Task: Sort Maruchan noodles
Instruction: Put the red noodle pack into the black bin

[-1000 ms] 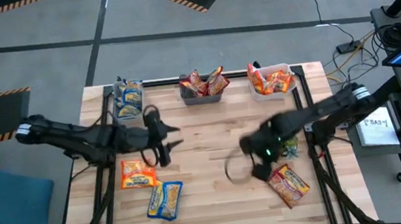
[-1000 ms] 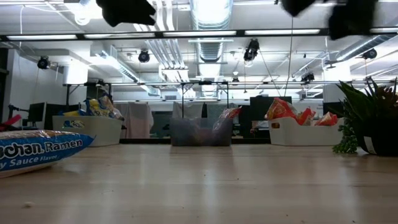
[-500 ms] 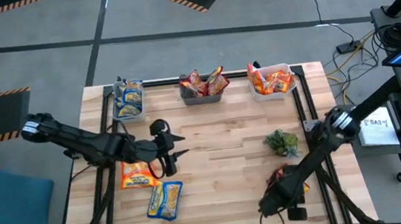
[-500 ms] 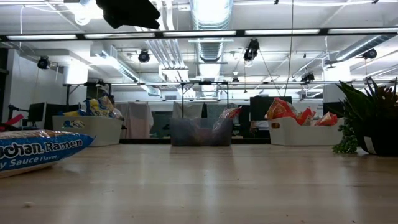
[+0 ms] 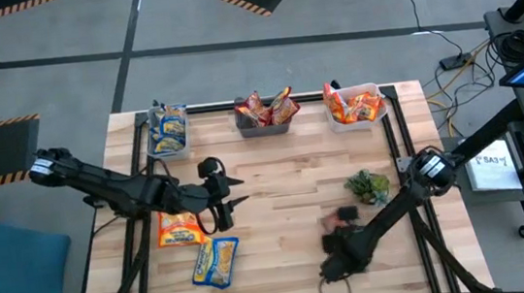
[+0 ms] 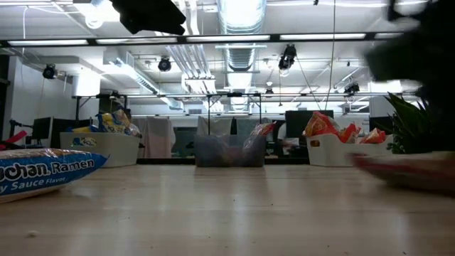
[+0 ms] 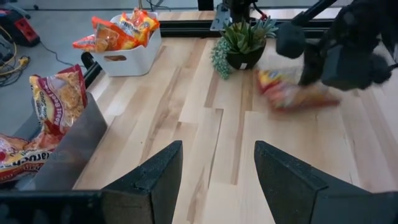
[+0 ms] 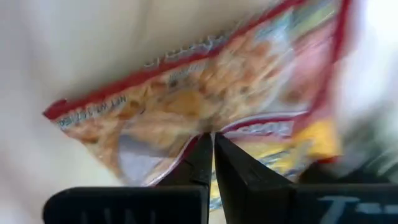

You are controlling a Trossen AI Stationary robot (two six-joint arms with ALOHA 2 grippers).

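Observation:
My right gripper [image 5: 338, 238] is low over the near right part of the table, shut on a red-edged Maruchan packet [image 8: 205, 93]. The packet shows blurred in the left wrist view [image 7: 291, 93] and the low view [image 6: 411, 171]. My left gripper [image 5: 226, 193] is open and empty above the table's left middle. An orange packet [image 5: 180, 226] and a blue-and-yellow packet [image 5: 216, 262] lie flat on the table near it. My right gripper pinches the red-edged packet between its two fingers near the middle of its face. The packet spreads out beyond the fingertips, roughly flat and low over the table. Whether it touches the wood I cannot tell.
Three bins stand along the far edge: blue-and-yellow packets on the left [image 5: 166, 127], dark red in the grey middle bin [image 5: 263, 113], orange in the white right bin [image 5: 355, 105]. A small green plant [image 5: 369, 187] stands just to the far right of my right gripper.
My right gripper went from the table's middle toward the near edge, came down at the red-edged packet and took hold of it. It has now drawn the packet toward the table's left, away from where it lay. My left gripper has shifted slightly rightward and stayed open.

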